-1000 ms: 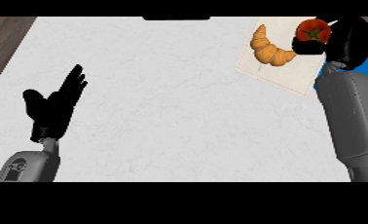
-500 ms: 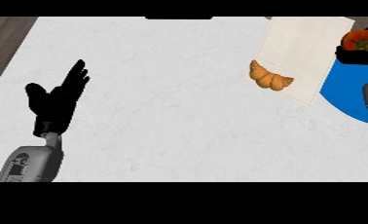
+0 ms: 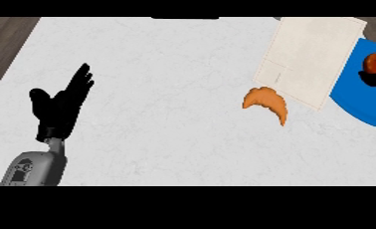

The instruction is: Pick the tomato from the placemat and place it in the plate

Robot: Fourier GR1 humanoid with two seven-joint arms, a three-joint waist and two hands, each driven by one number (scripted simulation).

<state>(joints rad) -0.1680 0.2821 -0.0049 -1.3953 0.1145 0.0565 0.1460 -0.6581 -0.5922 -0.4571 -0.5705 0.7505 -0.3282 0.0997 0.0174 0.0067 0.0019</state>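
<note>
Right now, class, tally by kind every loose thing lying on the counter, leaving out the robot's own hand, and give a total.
Croissant: 1
Placemat: 1
Blue plate: 1, cut off by the right edge
Tomato: 1, only partly in view at the right edge, over the plate
Total: 4

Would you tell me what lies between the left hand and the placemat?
In the head view, only the croissant, by the placemat; the counter toward the left hand is bare.
</note>
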